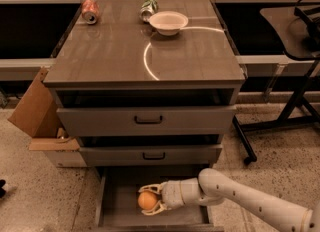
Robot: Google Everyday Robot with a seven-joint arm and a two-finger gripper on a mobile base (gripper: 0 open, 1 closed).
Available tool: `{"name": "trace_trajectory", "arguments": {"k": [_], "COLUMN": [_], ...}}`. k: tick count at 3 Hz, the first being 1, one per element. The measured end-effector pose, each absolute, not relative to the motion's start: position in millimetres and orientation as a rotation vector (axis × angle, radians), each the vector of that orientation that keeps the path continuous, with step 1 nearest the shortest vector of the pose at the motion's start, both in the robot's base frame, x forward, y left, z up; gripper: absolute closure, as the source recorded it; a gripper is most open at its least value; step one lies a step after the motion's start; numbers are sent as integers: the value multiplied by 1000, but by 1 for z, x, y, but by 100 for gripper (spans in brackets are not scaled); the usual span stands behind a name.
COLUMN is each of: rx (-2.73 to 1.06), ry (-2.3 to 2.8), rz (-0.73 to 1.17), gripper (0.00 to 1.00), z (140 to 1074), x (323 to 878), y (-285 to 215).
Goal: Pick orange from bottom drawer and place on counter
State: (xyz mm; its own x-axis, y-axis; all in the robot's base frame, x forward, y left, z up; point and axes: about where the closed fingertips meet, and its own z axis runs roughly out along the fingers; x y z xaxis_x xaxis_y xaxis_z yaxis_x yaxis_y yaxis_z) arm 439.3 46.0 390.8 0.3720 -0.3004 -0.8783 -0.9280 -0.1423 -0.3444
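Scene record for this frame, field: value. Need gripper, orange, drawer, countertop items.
gripper: above the bottom drawer, fingers closed on the orange from both sides
orange: in the gripper, lifted out of the drawer
bottom drawer: pulled open
counter: no orange on it yet
counter items: white bowl, red can, green can, all near the back edge
floor, left of cabinet: cardboard box

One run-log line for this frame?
end effector: shut on orange | orange: above bottom drawer | counter: orange not yet placed
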Motion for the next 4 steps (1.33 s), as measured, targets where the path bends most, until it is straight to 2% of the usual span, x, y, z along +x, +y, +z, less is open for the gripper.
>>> {"name": "trace_trajectory", "arguments": {"k": [1,3,4], "rx": [-1692,-1674,-1616], "ry": [1040,1029,986], "rz": [793,800,816], "gripper": [100,100,100], "z": [439,451,512], "x": [427,428,439], "y": [53,55,55]}}
